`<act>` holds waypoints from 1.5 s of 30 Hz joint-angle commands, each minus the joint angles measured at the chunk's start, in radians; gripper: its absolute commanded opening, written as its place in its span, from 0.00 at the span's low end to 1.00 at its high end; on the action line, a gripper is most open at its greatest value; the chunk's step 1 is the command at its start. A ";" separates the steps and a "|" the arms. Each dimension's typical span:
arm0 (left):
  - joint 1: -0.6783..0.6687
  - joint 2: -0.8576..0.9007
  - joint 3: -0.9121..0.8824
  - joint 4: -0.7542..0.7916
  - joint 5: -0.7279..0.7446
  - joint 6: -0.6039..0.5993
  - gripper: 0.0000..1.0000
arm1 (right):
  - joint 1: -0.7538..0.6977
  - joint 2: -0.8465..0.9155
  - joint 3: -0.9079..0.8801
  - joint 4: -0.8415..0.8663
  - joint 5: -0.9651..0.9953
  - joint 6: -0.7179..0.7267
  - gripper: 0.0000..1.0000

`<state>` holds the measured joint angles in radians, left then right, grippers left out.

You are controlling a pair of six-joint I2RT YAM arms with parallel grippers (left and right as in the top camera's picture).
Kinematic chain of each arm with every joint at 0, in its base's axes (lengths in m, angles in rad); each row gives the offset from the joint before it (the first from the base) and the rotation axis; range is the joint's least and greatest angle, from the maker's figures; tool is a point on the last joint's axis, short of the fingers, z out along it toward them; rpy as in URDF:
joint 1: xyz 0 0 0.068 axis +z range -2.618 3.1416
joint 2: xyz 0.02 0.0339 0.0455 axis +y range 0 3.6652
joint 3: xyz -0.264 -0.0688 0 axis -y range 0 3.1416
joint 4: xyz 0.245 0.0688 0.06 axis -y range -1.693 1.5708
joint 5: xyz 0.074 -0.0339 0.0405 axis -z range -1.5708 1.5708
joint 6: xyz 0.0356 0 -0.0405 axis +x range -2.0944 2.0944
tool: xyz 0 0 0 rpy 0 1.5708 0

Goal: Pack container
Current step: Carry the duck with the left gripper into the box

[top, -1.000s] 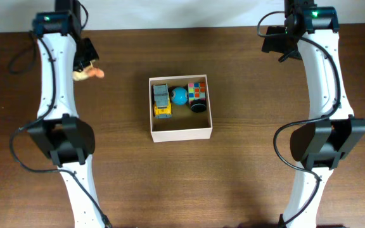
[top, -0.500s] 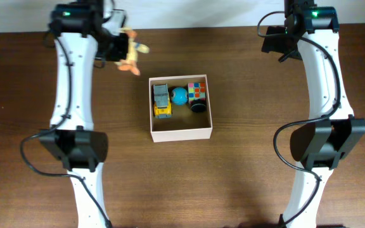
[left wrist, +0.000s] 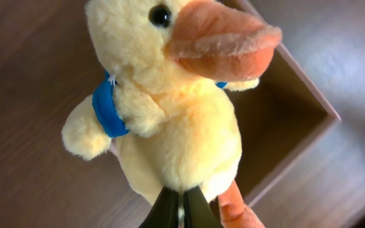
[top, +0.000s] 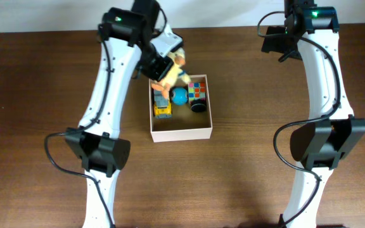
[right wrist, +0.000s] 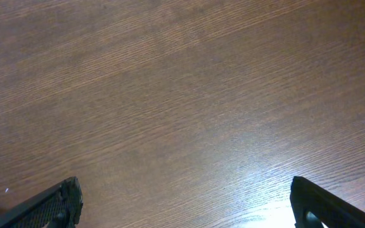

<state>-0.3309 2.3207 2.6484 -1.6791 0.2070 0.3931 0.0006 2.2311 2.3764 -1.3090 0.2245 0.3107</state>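
Your container (top: 181, 135) sits at the middle of the table (top: 30, 126), mouth up, its sides running parallel to the table's edges. It looks square from overhead, so you get no clear long axis.

A yellow truck (top: 163, 109), a blue ball (top: 179, 96), a coloured cube (top: 198, 90) and a small black round thing (top: 198, 106) line the container's far wall. The near half of its brown floor lies bare, and bare wood surrounds the container on every side.

Your left gripper (left wrist: 182, 209) has its fingers pressed tight on the bottom of a plush duck (left wrist: 170, 107). It holds the duck above the container's far left corner (top: 172, 75), beak towards the container.

Your right gripper (right wrist: 185, 202) hangs spread wide over bare table near the far right edge, well apart from the container.

From overhead the duck covers the container's far left corner and the far end of the truck. In the left wrist view the duck fills most of the frame, and only one corner of the container (left wrist: 309, 101) shows behind it. The right wrist view shows just wood and two dark fingertips (right wrist: 56, 202) cut off at the bottom corners.
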 commanded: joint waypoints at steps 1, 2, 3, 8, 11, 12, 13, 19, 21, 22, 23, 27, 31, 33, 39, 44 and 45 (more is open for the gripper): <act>-0.027 -0.021 0.013 -0.009 0.018 0.167 0.02 | -0.002 0.003 -0.004 0.000 0.016 0.005 0.99; -0.028 -0.021 0.013 -0.009 0.018 0.192 0.02 | -0.002 0.003 -0.004 0.000 0.016 0.005 0.99; -0.029 -0.021 0.013 -0.009 0.018 0.229 0.02 | -0.002 0.003 -0.004 0.000 0.016 0.005 0.99; -0.026 -0.021 0.007 -0.009 0.018 0.414 0.02 | -0.002 0.003 -0.004 0.000 0.016 0.005 0.99; -0.027 -0.021 -0.010 -0.009 0.018 0.481 0.02 | -0.002 0.003 -0.004 0.000 0.016 0.005 0.99; -0.027 -0.021 -0.019 -0.009 0.018 0.494 0.02 | -0.002 0.003 -0.004 0.000 0.016 0.005 0.99; -0.026 -0.021 -0.030 -0.009 0.018 0.500 0.02 | -0.002 0.003 -0.004 0.000 0.016 0.005 0.99; -0.022 -0.021 -0.143 -0.009 0.019 0.564 0.02 | -0.002 0.003 -0.004 0.000 0.016 0.005 0.99; -0.022 -0.021 -0.194 -0.009 0.019 0.566 0.02 | -0.002 0.003 -0.004 0.000 0.016 0.005 0.99; -0.022 -0.021 -0.221 -0.009 0.019 0.566 0.02 | -0.002 0.003 -0.004 0.000 0.016 0.005 0.99; -0.022 -0.021 -0.245 -0.009 0.022 0.566 0.02 | -0.002 0.003 -0.004 0.000 0.016 0.005 0.99; -0.022 -0.021 -0.319 -0.009 0.108 0.566 0.02 | -0.002 0.003 -0.004 0.000 0.016 0.005 0.99; -0.022 -0.021 -0.366 -0.009 0.164 0.574 0.02 | -0.002 0.003 -0.004 0.000 0.016 0.005 0.99; -0.023 -0.021 -0.393 -0.009 0.164 0.609 0.02 | -0.002 0.003 -0.004 0.000 0.016 0.005 0.99; -0.019 -0.021 -0.468 -0.005 0.160 0.657 0.02 | -0.002 0.003 -0.004 0.000 0.016 0.005 0.99; 0.000 -0.021 -0.525 0.008 0.119 0.657 0.02 | -0.002 0.003 -0.004 0.000 0.016 0.005 0.99; 0.004 -0.021 -0.532 0.011 0.114 0.657 0.02 | -0.002 0.003 -0.004 0.000 0.016 0.005 0.99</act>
<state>-0.3443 2.3207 2.1418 -1.6684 0.3325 1.0153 0.0006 2.2311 2.3764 -1.3090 0.2241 0.3107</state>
